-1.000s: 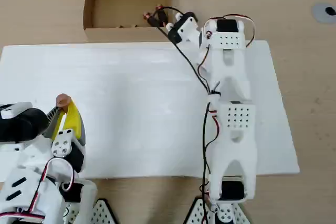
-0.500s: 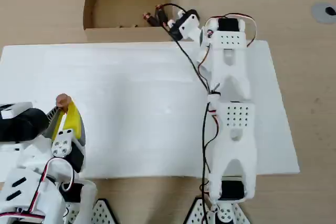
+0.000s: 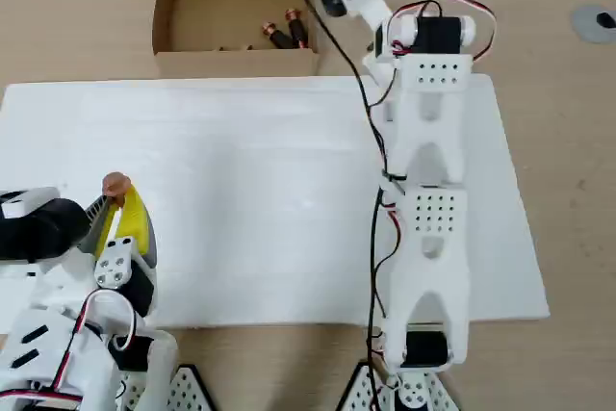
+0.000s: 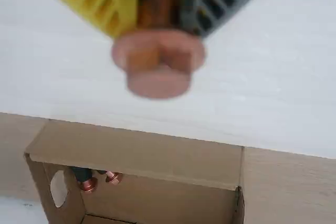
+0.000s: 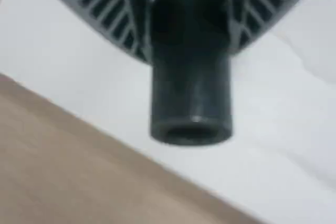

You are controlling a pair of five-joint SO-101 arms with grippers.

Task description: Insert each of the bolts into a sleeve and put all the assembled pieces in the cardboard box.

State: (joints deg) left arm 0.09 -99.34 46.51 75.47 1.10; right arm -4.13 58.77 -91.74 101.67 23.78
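The copper-coloured flanged metal bolt, clamped in the left gripper over the white sheet, should meet the black tubular sleeve, pinched in the right gripper beside the brown cardboard box, bore-first with axes aligned.

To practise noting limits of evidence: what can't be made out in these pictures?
High view: how many pieces in the cardboard box; too small, near wall hides some.
Left wrist view: shank of the bolt, hidden inside the left pincer.
Right wrist view: upper end of the sleeve, covered by the right pincer.
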